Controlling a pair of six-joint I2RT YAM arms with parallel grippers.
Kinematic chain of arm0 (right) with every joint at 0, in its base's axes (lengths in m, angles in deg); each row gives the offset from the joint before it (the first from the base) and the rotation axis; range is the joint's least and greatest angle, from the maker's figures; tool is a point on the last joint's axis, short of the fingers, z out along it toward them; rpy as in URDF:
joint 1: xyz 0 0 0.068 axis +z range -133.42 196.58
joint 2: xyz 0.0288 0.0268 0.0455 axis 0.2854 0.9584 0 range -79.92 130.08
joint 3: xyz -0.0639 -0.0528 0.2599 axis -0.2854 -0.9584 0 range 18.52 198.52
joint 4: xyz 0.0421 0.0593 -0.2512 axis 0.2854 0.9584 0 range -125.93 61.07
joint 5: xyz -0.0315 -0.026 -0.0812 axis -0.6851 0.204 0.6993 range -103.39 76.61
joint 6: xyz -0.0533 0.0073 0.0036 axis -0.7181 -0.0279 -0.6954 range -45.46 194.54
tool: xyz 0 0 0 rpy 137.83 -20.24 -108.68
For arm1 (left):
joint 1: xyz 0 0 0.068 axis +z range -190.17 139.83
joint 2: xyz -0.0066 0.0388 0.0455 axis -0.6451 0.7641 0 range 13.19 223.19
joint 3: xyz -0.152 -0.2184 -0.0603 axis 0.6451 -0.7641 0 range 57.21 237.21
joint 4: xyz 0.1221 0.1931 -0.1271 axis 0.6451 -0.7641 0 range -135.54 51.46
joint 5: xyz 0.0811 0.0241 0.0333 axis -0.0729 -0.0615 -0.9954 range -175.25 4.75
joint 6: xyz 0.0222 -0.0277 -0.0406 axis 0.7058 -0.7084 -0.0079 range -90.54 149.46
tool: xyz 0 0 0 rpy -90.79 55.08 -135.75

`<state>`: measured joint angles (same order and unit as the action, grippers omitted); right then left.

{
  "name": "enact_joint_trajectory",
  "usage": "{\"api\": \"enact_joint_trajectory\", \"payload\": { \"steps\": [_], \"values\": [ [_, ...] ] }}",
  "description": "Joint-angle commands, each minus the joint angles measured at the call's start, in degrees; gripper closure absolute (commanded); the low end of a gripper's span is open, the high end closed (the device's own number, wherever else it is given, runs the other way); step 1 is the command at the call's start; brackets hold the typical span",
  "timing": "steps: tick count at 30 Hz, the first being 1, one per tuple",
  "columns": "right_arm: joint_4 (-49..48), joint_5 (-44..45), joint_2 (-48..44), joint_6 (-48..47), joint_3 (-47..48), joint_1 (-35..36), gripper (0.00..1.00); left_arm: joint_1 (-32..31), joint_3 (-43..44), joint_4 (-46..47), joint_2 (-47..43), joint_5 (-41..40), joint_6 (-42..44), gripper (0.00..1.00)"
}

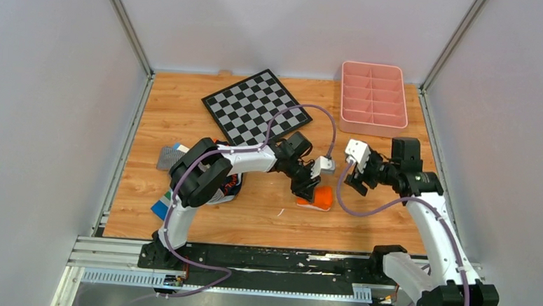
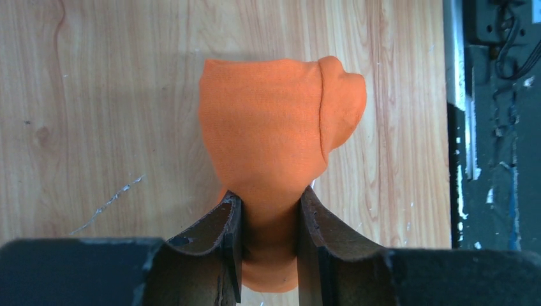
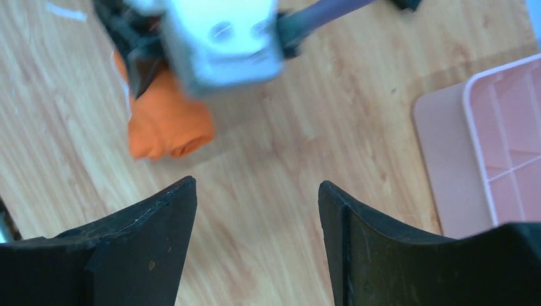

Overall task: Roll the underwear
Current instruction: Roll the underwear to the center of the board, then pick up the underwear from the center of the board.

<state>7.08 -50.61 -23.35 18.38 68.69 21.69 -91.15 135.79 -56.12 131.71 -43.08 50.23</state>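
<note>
The orange underwear point(image 1: 320, 197) lies bunched into a small roll on the wooden table, near the middle front. In the left wrist view the underwear point(image 2: 275, 137) fills the centre, and my left gripper point(image 2: 268, 207) is shut on its near end, fabric squeezed between both fingers. My left gripper point(image 1: 307, 190) reaches in from the left. My right gripper point(image 1: 355, 180) hovers to the right of the roll, apart from it. Its jaws stand wide, and my right gripper point(image 3: 256, 191) holds nothing; the underwear point(image 3: 167, 124) shows at upper left, partly behind the left arm's white wrist camera point(image 3: 220, 38).
A checkerboard point(image 1: 257, 106) lies at the back centre. A pink compartment tray point(image 1: 373, 97) stands at the back right, also the tray point(image 3: 507, 140) in the right wrist view. Other garments point(image 1: 174, 158) sit under the left arm at the left.
</note>
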Motion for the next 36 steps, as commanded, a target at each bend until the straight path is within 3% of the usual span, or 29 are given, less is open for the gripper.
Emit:
{"api": "enact_joint_trajectory", "payload": {
  "steps": [1, 5, 12, 18, 25, 28, 36],
  "values": [
    [2.59, 0.77, -5.30, -10.85, -7.58, 3.03, 0.31, -0.06, -1.65, -7.31, 7.56, -0.74, -4.65, 0.91],
    [-5.06, 8.92, -6.42, -9.85, -13.89, 14.45, 0.28, 0.09, -0.95, -7.82, 7.78, -0.49, -4.47, 0.91],
    [-10.54, 12.10, 3.38, -8.76, -9.50, 24.21, 0.25, 0.11, -0.79, -8.49, 7.94, -0.23, -4.45, 0.91],
    [-16.71, 16.99, 7.52, -9.80, -14.03, 30.28, 0.12, 0.15, -0.11, -8.66, 7.63, 0.26, -5.02, 0.91],
    [-28.13, 23.58, 11.11, -5.10, -17.05, 32.07, 0.10, 0.55, 0.09, -9.11, 7.68, 2.88, -5.76, 0.90],
    [-26.03, 19.77, 12.38, -7.22, -17.70, 32.40, 0.10, 0.83, 0.32, -9.01, 7.95, 4.04, -6.24, 0.90],
    [-9.44, 7.53, 12.50, -17.70, -15.62, 32.87, 0.11, 1.54, 1.75, -11.31, 9.68, 4.54, -3.82, 0.89]
  ]
}}
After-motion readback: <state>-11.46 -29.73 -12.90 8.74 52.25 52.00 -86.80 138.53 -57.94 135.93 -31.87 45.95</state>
